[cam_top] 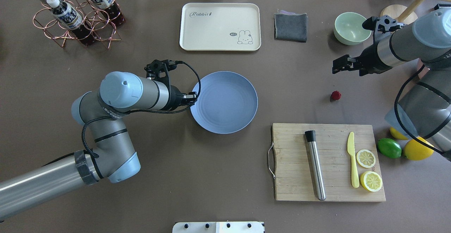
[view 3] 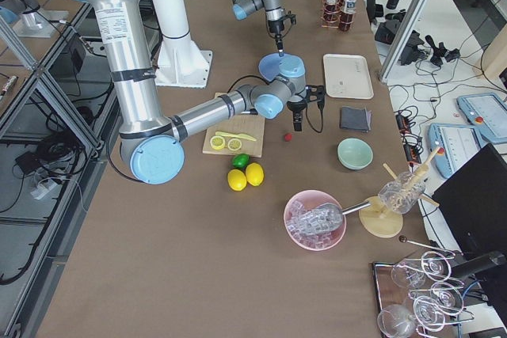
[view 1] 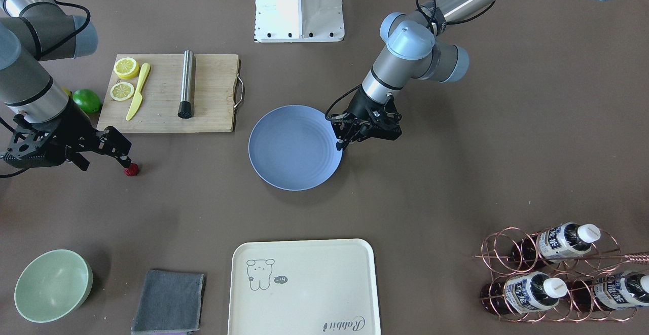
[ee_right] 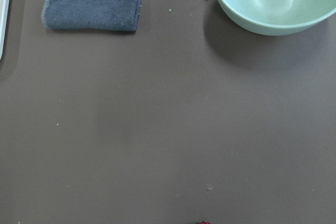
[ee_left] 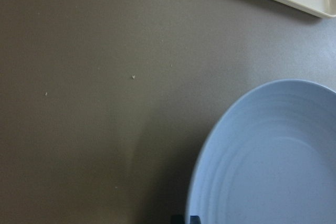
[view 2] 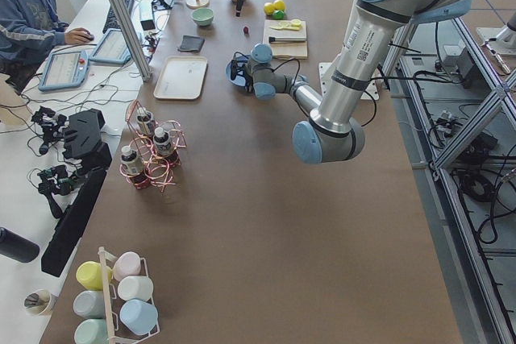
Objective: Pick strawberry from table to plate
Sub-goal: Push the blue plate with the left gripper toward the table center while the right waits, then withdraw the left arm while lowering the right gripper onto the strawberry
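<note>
The strawberry (view 1: 131, 170) is a tiny dark red berry lying on the bare table (view 1: 456, 183), also seen in the overhead view (cam_top: 335, 95) and at the bottom edge of the right wrist view (ee_right: 203, 223). My right gripper (view 1: 104, 161) hovers just beside and above it, open, with nothing between its fingers. The light blue plate (view 1: 294, 147) sits mid-table and holds nothing (cam_top: 225, 102). At the plate's rim my left gripper (view 1: 339, 146) is shut on it, its dark tips together at the bottom of the left wrist view (ee_left: 186, 219).
A wooden cutting board (cam_top: 331, 190) carries lemon slices, a yellow knife and a metal cylinder. Beside it lie a lime (cam_top: 389, 147) and lemons. At the far side are a green bowl (cam_top: 347, 28), grey cloth (cam_top: 290, 26), cream tray (cam_top: 220, 26) and bottle rack (cam_top: 75, 18).
</note>
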You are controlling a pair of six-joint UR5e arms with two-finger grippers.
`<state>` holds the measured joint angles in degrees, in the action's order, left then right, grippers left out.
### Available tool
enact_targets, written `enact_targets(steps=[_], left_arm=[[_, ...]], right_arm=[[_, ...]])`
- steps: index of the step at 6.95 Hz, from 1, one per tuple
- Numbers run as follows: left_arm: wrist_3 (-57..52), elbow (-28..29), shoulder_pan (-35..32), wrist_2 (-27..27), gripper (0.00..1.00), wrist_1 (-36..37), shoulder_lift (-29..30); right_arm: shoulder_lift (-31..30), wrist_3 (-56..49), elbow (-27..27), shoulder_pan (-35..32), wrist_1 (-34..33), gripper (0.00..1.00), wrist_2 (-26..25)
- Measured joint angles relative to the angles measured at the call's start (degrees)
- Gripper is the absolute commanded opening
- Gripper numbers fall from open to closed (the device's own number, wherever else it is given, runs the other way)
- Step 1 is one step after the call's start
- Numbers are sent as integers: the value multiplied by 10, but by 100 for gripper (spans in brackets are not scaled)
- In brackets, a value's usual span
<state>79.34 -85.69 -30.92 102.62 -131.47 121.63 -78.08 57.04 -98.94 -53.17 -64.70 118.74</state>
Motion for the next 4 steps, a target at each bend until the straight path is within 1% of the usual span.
enact_targets(steps=[1, 3, 4], left_arm=[[-2, 2, -1, -2, 97, 0, 0], [-27, 3, -3, -8, 99, -1, -3], [-43, -2, -17, 4, 99, -1, -9]], right_arm=[[1, 0, 1, 1, 0, 100, 0], [1, 0, 3, 4, -1, 100, -2], [1, 0, 6, 11, -1, 99, -12]])
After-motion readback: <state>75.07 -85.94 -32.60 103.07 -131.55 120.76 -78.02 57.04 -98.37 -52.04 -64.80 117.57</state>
